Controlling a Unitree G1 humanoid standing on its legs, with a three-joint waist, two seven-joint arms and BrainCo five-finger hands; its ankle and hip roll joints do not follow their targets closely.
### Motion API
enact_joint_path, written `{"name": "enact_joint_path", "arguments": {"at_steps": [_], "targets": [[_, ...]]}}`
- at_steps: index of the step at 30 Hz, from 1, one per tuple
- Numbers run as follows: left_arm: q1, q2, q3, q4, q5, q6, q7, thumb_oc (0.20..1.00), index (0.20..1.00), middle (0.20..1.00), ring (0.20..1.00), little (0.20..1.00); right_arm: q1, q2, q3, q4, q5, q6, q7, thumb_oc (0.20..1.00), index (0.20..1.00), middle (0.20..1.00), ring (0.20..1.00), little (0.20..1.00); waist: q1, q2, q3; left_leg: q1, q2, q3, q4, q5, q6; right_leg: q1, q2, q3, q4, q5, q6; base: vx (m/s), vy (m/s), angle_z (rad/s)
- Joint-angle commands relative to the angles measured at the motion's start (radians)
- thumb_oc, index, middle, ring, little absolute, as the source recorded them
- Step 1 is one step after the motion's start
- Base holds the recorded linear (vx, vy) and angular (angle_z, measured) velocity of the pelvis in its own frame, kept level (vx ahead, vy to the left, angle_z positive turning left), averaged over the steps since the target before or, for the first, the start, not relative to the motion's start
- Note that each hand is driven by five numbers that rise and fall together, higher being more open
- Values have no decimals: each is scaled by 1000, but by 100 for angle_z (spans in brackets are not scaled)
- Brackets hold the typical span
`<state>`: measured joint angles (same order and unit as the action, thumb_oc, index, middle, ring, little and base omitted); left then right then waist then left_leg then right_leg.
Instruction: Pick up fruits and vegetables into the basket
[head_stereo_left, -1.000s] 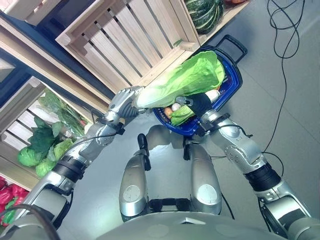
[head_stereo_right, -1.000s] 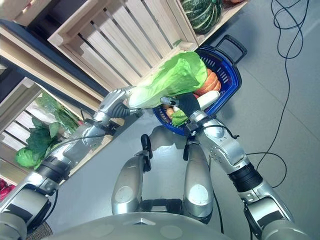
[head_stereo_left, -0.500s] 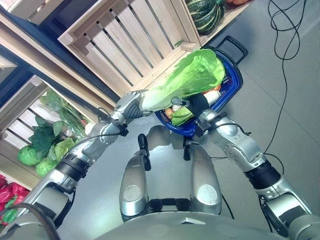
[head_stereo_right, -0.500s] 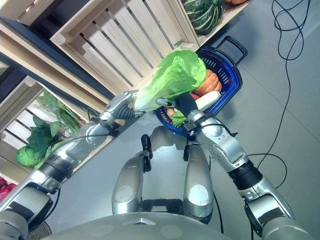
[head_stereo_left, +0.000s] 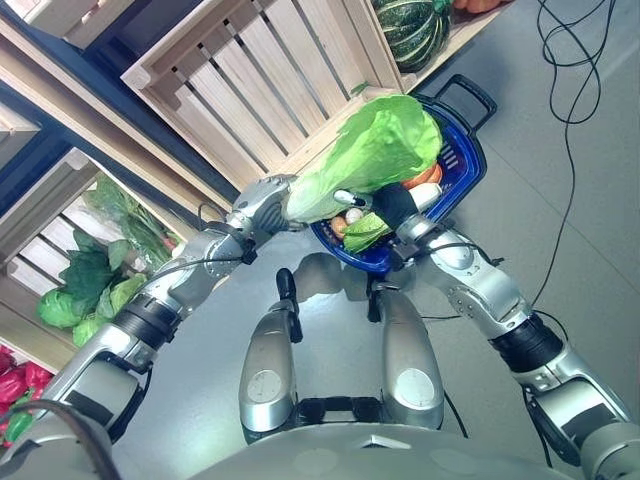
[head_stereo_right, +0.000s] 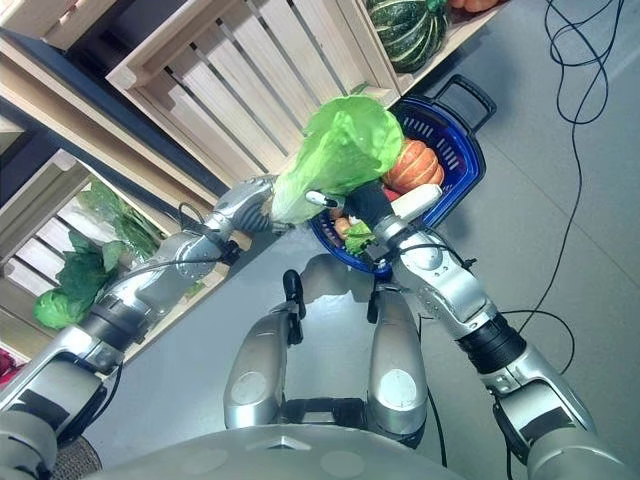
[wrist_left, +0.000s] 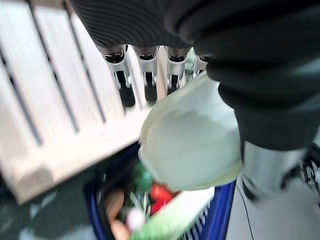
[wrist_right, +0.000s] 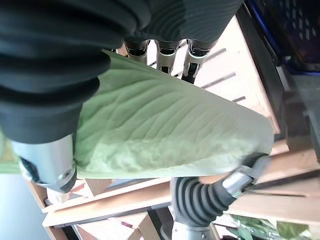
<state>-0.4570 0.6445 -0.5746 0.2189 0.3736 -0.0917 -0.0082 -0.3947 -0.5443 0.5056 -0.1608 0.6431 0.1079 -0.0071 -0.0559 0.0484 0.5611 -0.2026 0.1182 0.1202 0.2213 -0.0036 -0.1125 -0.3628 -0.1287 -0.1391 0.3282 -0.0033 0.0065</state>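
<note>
Both hands on one large head of lettuce (head_stereo_left: 372, 150), carried just above the near rim of the blue basket (head_stereo_left: 462, 185) on the floor, at about 1 o'clock from the robot. Left hand (head_stereo_left: 262, 205) curled round the pale stem end, fingers and thumb wrapped on it as seen in the left wrist view. Right hand (head_stereo_right: 352, 207) cupped against the leafy side, fingers laid along the leaf and thumb over it in the right wrist view. Lettuce tilted, leafy end pointing to 1 o'clock, over the basket's contents.

Already inside: an orange pumpkin (head_stereo_right: 413, 166), a long white vegetable (head_stereo_right: 418, 201), some green leaves (head_stereo_left: 362, 230) and small round pieces. Little free room left, judging by that.

Wooden crates (head_stereo_left: 260, 80) beside the basket at 11 o'clock, a striped green squash (head_stereo_left: 412, 24) at 12 o'clock, more leafy greens (head_stereo_left: 85, 290) at 9 o'clock.

Risks, judged from this: released too early, likely to roll off the heap and over the rim onto the floor; released unevenly, apt to swing on the remaining hand and tear leaves; pushed down hard, liable to shove the basket away or crush softer items beneath.
</note>
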Motion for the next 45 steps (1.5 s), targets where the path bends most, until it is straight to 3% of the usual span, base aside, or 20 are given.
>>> {"name": "enact_joint_path", "arguments": {"at_steps": [1, 9, 19, 21, 23, 27, 31, 36, 45], "targets": [[89, -32, -50, -65, -93, 26, -71, 1000, 1000, 1000, 1000, 1000, -18, 54, -85, -180, 32, -119, -18, 200, 200, 200, 200, 200, -7, -4, -68, -46, -24, 28, 26, -51, 63, 51, -31, 9, -25, -70, 89, -58, 17, -3], [291, -25, 44, 39, -163, 101, -10, 1000, 1000, 1000, 1000, 1000, 121, -20, -302, -219, -7, -224, -66, 200, 200, 200, 200, 200, -21, 15, -41, -109, -23, 43, 44, -45, 59, -32, -27, -11, 38, -90, 74, -45, 24, -6], [498, -114, 162, 265, -282, 29, 136, 1000, 1000, 1000, 1000, 1000, 244, -42, -454, -152, -10, -365, -161, 200, 200, 200, 200, 200, -7, 48, -41, -215, -24, 61, 62, -38, 53, -163, -40, -40, 131, -135, 57, -23, 15, -1], [533, -148, 198, 314, -355, 19, 140, 1000, 1000, 1000, 1000, 1000, 245, -31, -483, -100, -51, -393, -220, 200, 200, 200, 200, 200, 6, 59, -41, -256, -30, 55, 80, -35, 54, -205, -46, -50, 165, -145, 50, 27, -41, 6], [551, -163, 215, 335, -399, 17, 131, 1000, 1000, 1000, 1000, 1000, 242, -27, -496, -63, -64, -398, -246, 200, 200, 200, 200, 200, 13, 63, -41, -255, -37, 44, 99, -66, 48, -208, -52, -45, 196, -184, 58, 71, -41, 13], [575, -215, 264, 418, -561, 55, 82, 1000, 1000, 1000, 1000, 1000, 186, -2, -510, 74, -14, -420, -269, 200, 200, 200, 200, 200, 40, 80, -41, -318, -45, 33, 125, -62, 51, -266, -61, -59, 232, -193, 43, -14, -63, 18], [588, -267, 306, 508, -693, 93, 24, 1000, 1000, 1000, 1000, 1000, 99, 22, -510, 221, 19, -418, -294, 200, 200, 200, 200, 200, 71, 98, -41, -378, -58, 19, 149, -60, 56, -327, -70, -71, 270, -201, 29, -2, -54, 11], [595, -295, 301, 591, -736, 141, -51, 1000, 1000, 1000, 1000, 1000, -74, -21, -523, 452, 233, -344, -235, 200, 200, 200, 200, 200, 120, 148, -41, -446, -76, 8, 164, -50, 60, -410, -92, -78, 320, -211, 14, 9, 8, 20], [620, -328, 262, 660, -727, 116, -130, 1000, 1000, 1000, 1000, 1000, -283, -62, -516, 783, 631, -228, -5, 200, 200, 200, 200, 200, 176, 229, -41, -537, -103, -1, 167, -36, 69, -535, -109, -59, 393, -239, -2, 8, 42, 12]]}}
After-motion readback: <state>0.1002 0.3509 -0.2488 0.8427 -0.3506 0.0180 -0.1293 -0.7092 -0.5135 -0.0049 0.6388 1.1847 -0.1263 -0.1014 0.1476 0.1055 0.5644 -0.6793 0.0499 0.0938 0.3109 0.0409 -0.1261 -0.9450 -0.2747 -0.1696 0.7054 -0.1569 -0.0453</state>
